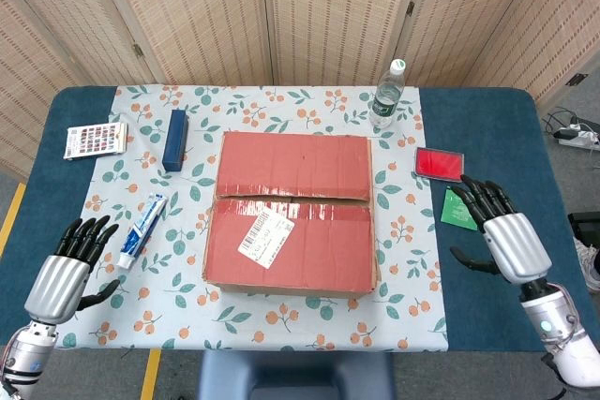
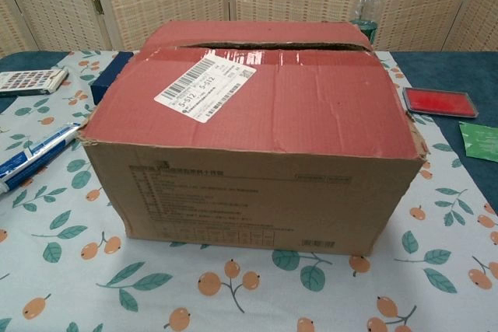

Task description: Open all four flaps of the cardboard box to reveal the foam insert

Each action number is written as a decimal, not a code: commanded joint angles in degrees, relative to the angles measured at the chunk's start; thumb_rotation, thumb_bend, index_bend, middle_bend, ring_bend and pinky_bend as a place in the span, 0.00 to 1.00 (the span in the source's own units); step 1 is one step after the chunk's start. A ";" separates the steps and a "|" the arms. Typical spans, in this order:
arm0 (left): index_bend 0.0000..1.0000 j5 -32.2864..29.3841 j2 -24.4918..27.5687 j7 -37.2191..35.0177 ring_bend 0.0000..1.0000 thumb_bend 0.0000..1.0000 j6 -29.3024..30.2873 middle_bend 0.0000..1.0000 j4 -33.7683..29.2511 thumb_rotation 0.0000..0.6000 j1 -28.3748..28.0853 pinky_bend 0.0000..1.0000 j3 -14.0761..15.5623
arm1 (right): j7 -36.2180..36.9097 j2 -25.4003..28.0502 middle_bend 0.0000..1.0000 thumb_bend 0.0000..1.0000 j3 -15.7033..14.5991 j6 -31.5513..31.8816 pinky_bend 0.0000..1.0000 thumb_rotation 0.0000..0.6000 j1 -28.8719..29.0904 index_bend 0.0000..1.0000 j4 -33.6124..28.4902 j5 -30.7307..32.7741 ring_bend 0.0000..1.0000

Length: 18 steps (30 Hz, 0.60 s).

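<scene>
Cardboard, stiff and creased, makes up the box (image 1: 292,222), which sits mid-table on the patterned cloth, its two top flaps closed (a thin seam shows between them). It looks light but springy; the free edges along that seam offer the best hold. The left hand (image 1: 62,274) and right hand (image 1: 503,236) hover spread, empty, near the table's front corners.

Both views are bright and evenly lit, with soft, diffuse light from above; shadows are faint and short. Glare streaks the clear tape (image 2: 257,57) on the cardboard box (image 2: 257,138); focus is sharp throughout; the head view's edges bend slightly.
</scene>
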 commanded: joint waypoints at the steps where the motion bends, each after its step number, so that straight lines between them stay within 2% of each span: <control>1: 0.08 -0.13 0.17 -0.36 0.00 0.28 0.10 0.06 0.03 1.00 0.14 0.00 0.00 | 2.91 -0.01 0.00 0.33 2.66 -5.79 0.00 0.88 4.93 0.00 -0.72 4.31 0.00; 10: 0.09 -0.91 1.44 -3.60 0.00 0.28 1.53 0.06 0.48 1.00 0.78 0.00 -0.57 | 2.04 -6.77 0.00 0.33 6.88 -12.87 0.00 0.89 13.35 0.01 2.73 11.48 0.01; 18: 0.08 -1.31 2.61 -6.99 0.00 0.28 2.42 0.06 1.00 1.00 1.27 0.00 -0.81 | -0.03 -12.45 0.00 0.33 7.36 -14.41 0.00 0.89 17.31 0.01 6.80 13.24 0.02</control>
